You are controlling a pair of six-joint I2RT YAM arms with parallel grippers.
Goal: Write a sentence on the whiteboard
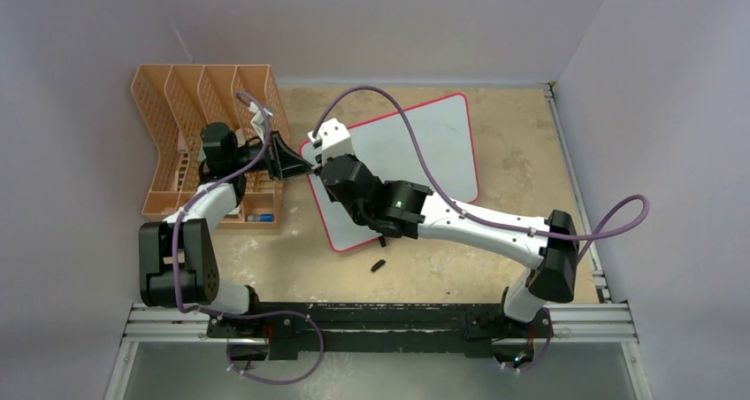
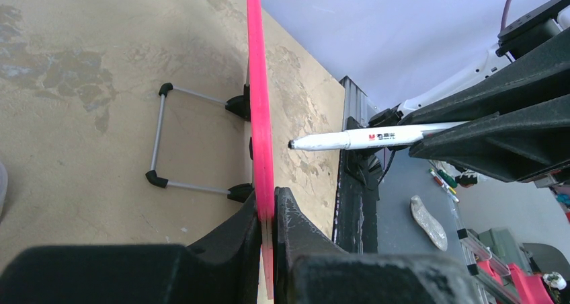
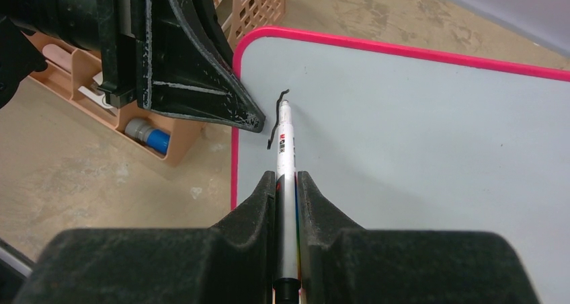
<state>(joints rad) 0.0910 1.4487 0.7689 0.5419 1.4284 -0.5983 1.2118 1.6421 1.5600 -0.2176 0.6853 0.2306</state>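
The red-rimmed white whiteboard (image 3: 417, 129) bore one black stroke (image 3: 275, 119); left pincer (image 2: 269, 206) clamped its rim; right pincer (image 3: 287, 183) gripped a white marker (image 3: 285, 146); we judged the sentence barely begun.

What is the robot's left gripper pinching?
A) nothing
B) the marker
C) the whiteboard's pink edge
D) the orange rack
C: the left gripper is shut on the pink rim of the whiteboard, while the marker sits in the right gripper.
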